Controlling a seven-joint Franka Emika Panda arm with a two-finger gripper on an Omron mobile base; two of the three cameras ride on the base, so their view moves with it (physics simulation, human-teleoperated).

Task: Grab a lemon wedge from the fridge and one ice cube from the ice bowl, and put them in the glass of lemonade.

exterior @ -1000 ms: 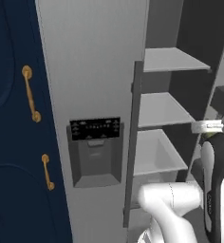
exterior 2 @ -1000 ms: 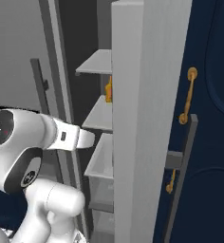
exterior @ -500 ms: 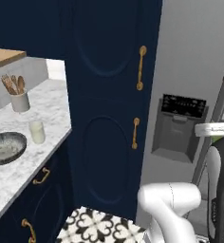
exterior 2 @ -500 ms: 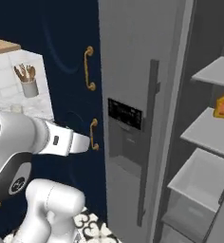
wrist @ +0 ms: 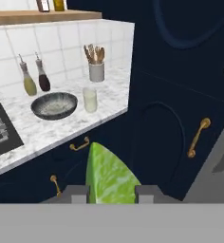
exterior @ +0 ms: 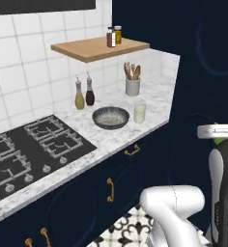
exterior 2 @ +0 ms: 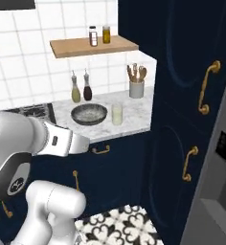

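hand pinching the lemon wedge
ice bowl and glass of lemonade side by side mid-tabletop, glass nearer the tabletop's end.

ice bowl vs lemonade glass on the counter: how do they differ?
Shape: the ice bowl is wide and shallow; the glass of lemonade is narrow and upright.
Look: the bowl is dark grey and opaque with a pale speckled inside; the glass is clear, filled with pale liquid.
Position: in the right base view the bowl sits left of the glass, close beside it.
Shared: both stand on the marble counter.
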